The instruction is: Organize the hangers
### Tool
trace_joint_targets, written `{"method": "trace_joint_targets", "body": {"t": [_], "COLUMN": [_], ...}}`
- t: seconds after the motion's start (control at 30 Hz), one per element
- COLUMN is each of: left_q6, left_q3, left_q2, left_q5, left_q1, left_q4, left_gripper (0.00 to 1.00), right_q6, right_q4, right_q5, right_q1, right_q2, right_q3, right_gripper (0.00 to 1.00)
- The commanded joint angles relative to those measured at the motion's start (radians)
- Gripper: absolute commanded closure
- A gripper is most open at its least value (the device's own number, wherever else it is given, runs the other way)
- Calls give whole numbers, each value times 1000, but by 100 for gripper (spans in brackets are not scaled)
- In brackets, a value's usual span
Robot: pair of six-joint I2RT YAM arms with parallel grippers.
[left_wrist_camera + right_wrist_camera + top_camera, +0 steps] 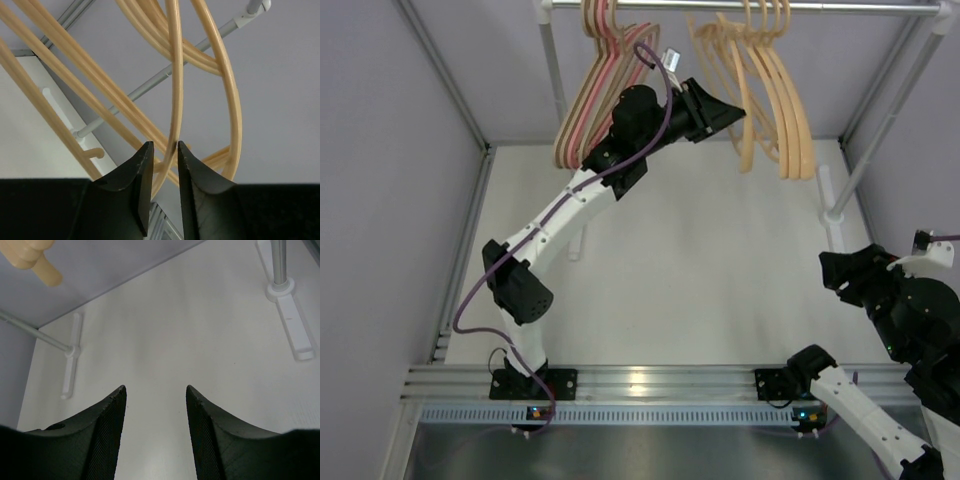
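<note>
1. Left tool [165,146] is nearly pressed together, opening beside a beige hanger [174,75] that hangs on the rail [840,8].
2. Right tool [155,390] is spread, above the worktop [200,330].
3. Risk: the fingertip-only pinch may slip, or tangled neighbouring hangers may be dragged off.

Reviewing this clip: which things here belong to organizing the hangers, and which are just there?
Job: beige hangers, peach-tan and pink hangers, left gripper at the beige ones.
Just there: rail, pole foot, right gripper.
</note>
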Motion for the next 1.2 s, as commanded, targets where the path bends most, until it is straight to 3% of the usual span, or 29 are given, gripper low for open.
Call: {"method": "trace_joint_targets", "body": {"t": [0.0, 0.07, 0.3, 0.4, 0.47, 0.63, 0.77, 0.9, 1.17], "left_q6": [30, 44, 90, 141, 215, 368, 431, 423, 373], "left_q3": [-52, -93, -273, -347, -396, -567, -794, -1001, -1261], "left_q2": [-118, -170, -313, -383, -434, -543, -684, -831, -1017], "left_q5": [-8, -14, -12, 0, -25, -168, -294, -414, -499], "left_q1": [-24, -36, -80, -125, -194, -358, -475, -524, -544], "left_q4": [34, 45, 74, 67, 13, -130, -170, -217, -240], "left_gripper": [68, 63, 62, 62, 60, 57, 48, 35, 34], "right_q6": [-9, -9, -6, -9, -13, -20, -30, -35, -44], "right_q4": [-4, -3, -1, 5, 23, 52, 62, 68, 101], "right_q5": [14, 16, 14, 14, 8, -4, 17, 34, 34], "right_q1": [12, 13, 13, 12, 12, 13, 12, 12, 13], "right_q2": [-3, -1, -1, -8, -21, -40, -61, -102, -179], "right_q3": [26, 23, 19, 12, -7, -44, -72, -101, -190], "right_gripper": [50, 50, 46, 40, 34, 1, 1, 1, 1]}}
